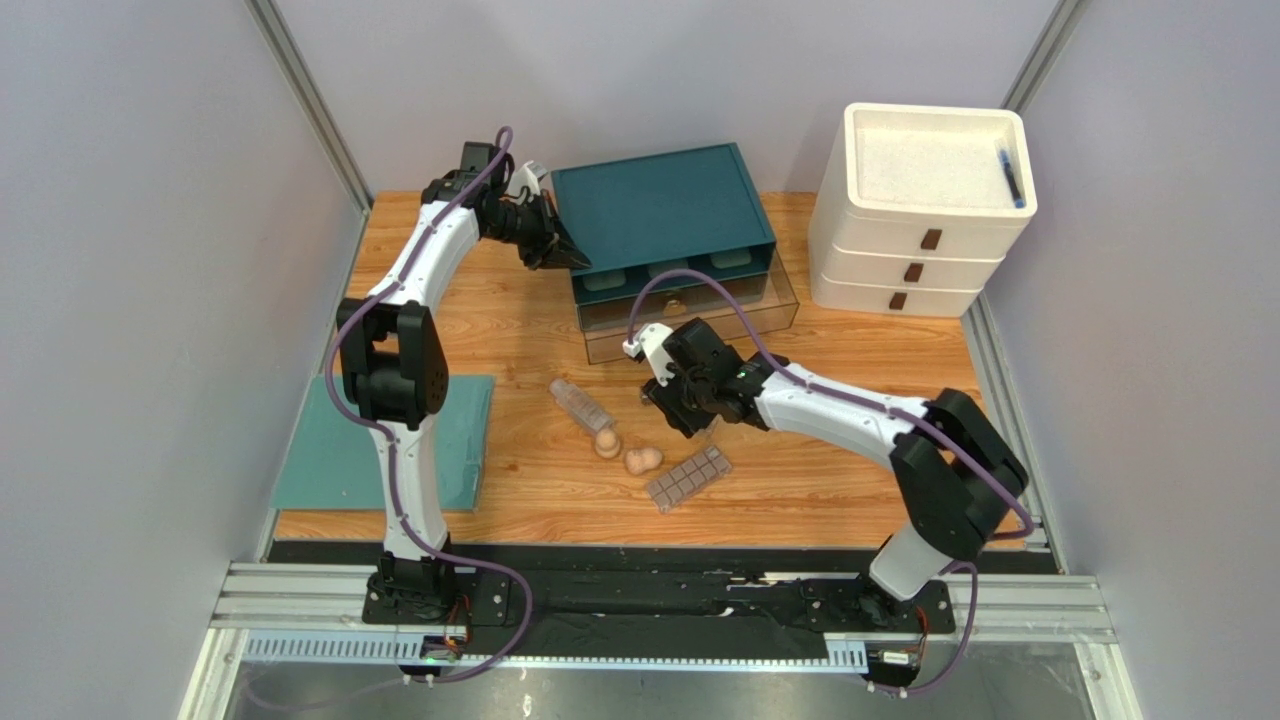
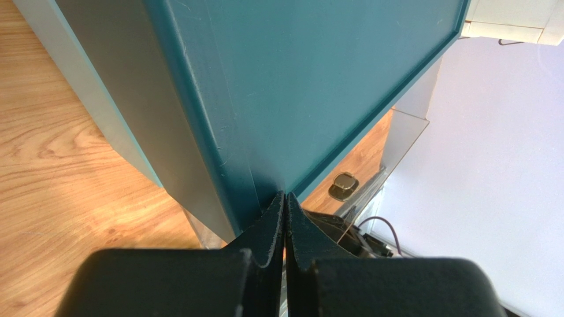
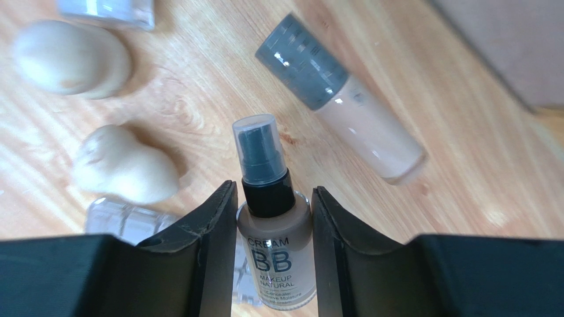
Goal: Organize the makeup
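Note:
My right gripper [image 1: 663, 396] [image 3: 274, 190] is shut on a brown-tinted BB cream bottle [image 3: 277, 247] with a black pump and clear cap, held above the wood. A second beige tube with a grey cap [image 3: 344, 102] lies just beyond it. Two beige sponges [image 1: 607, 443] [image 1: 643, 459] lie to the left, and also show in the right wrist view [image 3: 69, 58] [image 3: 122, 165]. A clear bottle [image 1: 577, 404] lies by them. The brownish palette [image 1: 690, 479] lies nearer. My left gripper [image 1: 550, 236] [image 2: 284, 197] is shut and empty, with its tips against the teal organizer's [image 2: 298, 86] left front corner.
The teal organizer [image 1: 661, 203] stands at the back with its clear drawer [image 1: 691, 312] pulled out toward the front. A white three-drawer unit [image 1: 917, 225] at the back right carries a blue pen [image 1: 1011, 177] on top. A teal mat [image 1: 394, 443] lies at the left.

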Controlling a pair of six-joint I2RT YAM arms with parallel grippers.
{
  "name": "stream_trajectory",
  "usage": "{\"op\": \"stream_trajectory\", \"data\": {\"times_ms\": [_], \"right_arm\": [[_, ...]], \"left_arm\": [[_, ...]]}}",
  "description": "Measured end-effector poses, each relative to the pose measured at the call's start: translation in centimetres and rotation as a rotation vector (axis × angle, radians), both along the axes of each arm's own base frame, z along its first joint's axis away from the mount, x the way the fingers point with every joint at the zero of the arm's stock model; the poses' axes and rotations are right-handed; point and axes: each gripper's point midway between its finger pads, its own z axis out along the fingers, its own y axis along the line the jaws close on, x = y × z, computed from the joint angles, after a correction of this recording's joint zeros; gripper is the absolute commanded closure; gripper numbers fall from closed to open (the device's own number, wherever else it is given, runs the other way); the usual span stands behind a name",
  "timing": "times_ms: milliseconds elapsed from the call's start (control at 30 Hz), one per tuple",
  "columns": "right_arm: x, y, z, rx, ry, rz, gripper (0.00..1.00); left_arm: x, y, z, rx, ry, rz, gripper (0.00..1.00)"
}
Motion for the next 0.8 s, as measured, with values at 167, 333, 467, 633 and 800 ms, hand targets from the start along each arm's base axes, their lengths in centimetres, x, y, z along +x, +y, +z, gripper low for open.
{"op": "stream_trajectory", "data": {"times_ms": [167,333,467,633,800], "right_arm": [[-0.5,0.5,4.7,0.094,-0.047,0.027,1.0],[0.4,1.9,11.3,0.212,-0.154,0.062,1.0],[2.9,2.6,16.6,0.286,-0.266,0.053,1.0],[7.7,3.1,20.7,0.337,-0.371,0.001,1.0],[12.6,4.4,19.7,0.311,-0.394,-0.034,1.0]], "left_arm": [[0.0,0.0,0.0,0.0,-0.002,-0.002,1.0],[0.0,0.0,0.0,0.0,-0.003,-0.004,1.0],[0.0,0.0,0.0,0.0,-0.004,-0.005,1.0],[0.0,0.0,0.0,0.0,-0.005,-0.006,1.0],[0.0,0.0,0.0,0.0,-0.005,-0.006,1.0]]}}
